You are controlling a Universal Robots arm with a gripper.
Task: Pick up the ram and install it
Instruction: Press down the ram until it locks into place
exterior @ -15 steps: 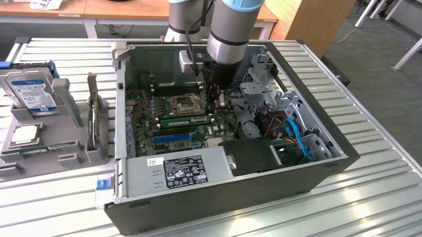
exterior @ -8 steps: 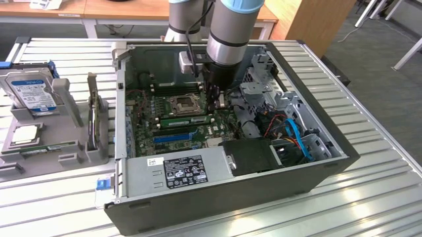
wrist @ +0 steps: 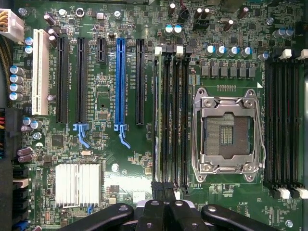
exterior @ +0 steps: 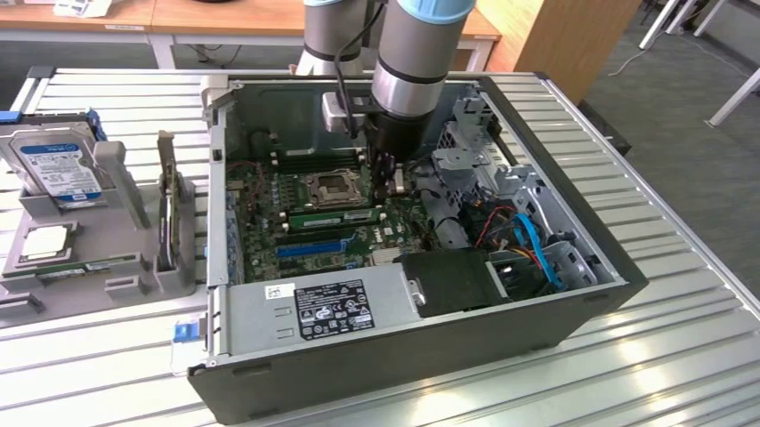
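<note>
You see a ribbed metal desk, wooden tables behind it, and grey carpet floor beyond.

The ribbed metal bench carries it all. Sitting on it, toward the exterior view's right, is the open computer case, lying on its side. Just beside it, on the exterior view's left, rests a grey parts holder, with a small blue tag near the case's corner.
</note>
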